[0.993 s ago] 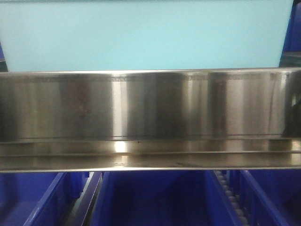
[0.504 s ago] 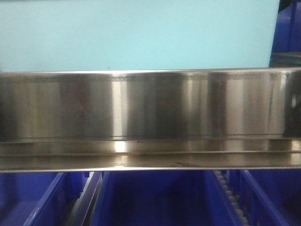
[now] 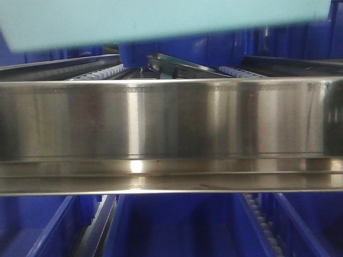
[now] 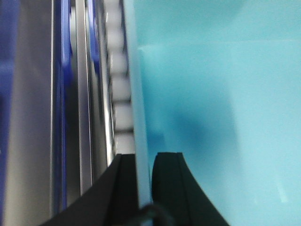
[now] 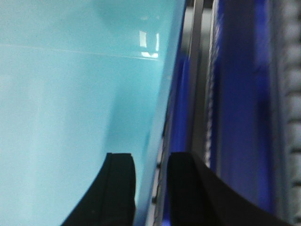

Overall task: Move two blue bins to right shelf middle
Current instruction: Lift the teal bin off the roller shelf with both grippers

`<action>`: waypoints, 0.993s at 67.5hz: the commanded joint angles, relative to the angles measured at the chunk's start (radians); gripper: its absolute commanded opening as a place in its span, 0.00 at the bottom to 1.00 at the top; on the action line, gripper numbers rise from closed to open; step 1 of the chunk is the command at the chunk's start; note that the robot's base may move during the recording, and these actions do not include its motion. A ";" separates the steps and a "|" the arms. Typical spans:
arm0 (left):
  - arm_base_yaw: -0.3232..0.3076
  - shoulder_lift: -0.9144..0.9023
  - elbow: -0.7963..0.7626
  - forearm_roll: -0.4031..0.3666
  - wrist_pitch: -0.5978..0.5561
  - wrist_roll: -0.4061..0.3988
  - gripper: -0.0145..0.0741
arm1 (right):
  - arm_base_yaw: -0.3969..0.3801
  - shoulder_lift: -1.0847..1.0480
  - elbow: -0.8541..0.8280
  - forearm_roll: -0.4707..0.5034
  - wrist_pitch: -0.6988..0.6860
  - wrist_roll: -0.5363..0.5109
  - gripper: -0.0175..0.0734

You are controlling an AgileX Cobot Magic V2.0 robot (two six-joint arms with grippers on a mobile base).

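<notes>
Pale cyan bin [image 3: 161,19] spans top of frame above steel shelf rail [image 3: 171,123], left hand [image 4: 145,165] and right hand [image 5: 151,165] each pinching a side wall.
</notes>
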 commanded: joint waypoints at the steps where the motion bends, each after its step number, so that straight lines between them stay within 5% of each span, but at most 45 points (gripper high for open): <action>1: -0.028 -0.028 -0.093 -0.030 -0.014 0.009 0.04 | 0.018 -0.017 -0.061 -0.053 -0.041 0.033 0.02; 22: -0.028 -0.028 -0.290 -0.019 -0.018 0.009 0.04 | 0.026 -0.020 -0.173 -0.165 -0.101 0.031 0.02; 67: -0.028 -0.028 -0.292 0.020 -0.057 0.009 0.04 | 0.026 -0.020 -0.173 -0.165 -0.162 0.031 0.02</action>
